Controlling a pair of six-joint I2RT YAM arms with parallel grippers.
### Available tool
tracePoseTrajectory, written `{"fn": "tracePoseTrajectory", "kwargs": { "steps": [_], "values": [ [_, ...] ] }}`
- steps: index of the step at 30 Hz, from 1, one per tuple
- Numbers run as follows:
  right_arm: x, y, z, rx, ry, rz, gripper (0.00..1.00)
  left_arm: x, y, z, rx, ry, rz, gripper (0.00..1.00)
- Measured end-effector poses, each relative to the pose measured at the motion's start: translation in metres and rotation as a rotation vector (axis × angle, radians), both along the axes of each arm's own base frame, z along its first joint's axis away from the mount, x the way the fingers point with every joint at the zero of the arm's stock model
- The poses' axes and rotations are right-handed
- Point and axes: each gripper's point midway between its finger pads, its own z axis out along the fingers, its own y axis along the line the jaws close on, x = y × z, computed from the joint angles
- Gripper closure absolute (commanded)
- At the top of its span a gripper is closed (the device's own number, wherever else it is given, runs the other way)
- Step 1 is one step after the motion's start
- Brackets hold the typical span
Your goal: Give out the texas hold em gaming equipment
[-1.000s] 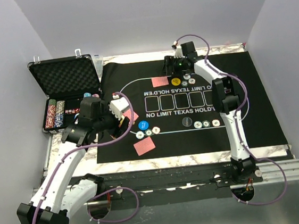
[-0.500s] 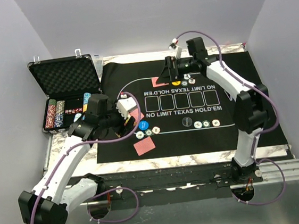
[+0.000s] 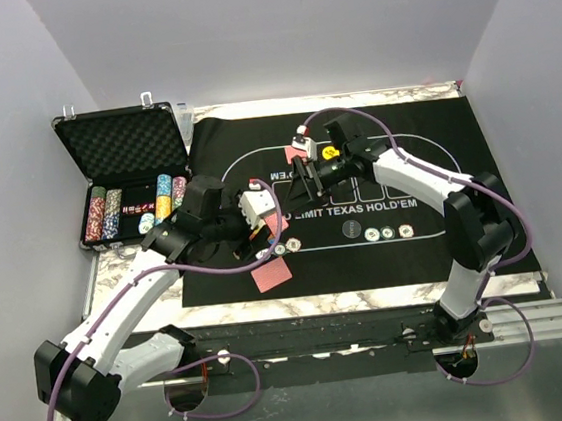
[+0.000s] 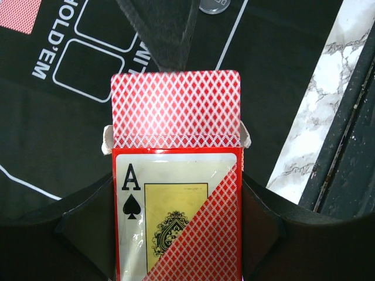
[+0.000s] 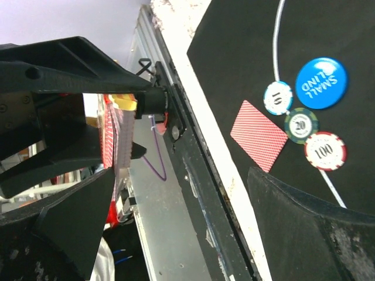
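Note:
My left gripper (image 3: 254,219) (image 4: 176,199) is shut on the red-orange card box (image 4: 176,216), which has an ace of spades on its face. Red-backed cards (image 4: 176,102) stick out of its open top. My right gripper (image 3: 302,179) (image 5: 176,216) is open and faces that box edge-on (image 5: 111,140), with nothing between its fingers. One of its fingers (image 4: 158,29) hangs just beyond the cards. A card (image 3: 275,274) (image 5: 259,135) lies on the mat beside the blue small-blind disc (image 5: 321,82) and three chips (image 5: 301,124). Another card (image 3: 290,154) and a yellow disc (image 3: 329,151) lie at the far side.
The open black case (image 3: 119,147) stands at the left with rows of chips (image 3: 110,213). A black disc (image 3: 350,229) and three chips (image 3: 388,231) sit on the felt mat (image 3: 481,199). A metal rail (image 3: 533,315) runs along the near table edge.
The right arm swung from the mat's far side toward the left gripper and opened its jaws wider. The left arm carried the card box to the right.

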Motion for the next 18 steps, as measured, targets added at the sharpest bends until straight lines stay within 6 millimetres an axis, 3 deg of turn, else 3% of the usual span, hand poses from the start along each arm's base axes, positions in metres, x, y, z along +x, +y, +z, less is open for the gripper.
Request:
{"fn": "tracePoseTrajectory", "kwargs": {
  "steps": [9,18],
  "values": [
    [-0.021,0.025,0.018,0.081,-0.009,0.086,0.00,-0.008,-0.007,-0.001,0.010,-0.005,-0.037,1.00],
    [-0.026,0.016,0.015,0.063,0.005,0.097,0.04,-0.006,-0.005,0.000,0.015,-0.021,-0.026,1.00]
  ]
}}
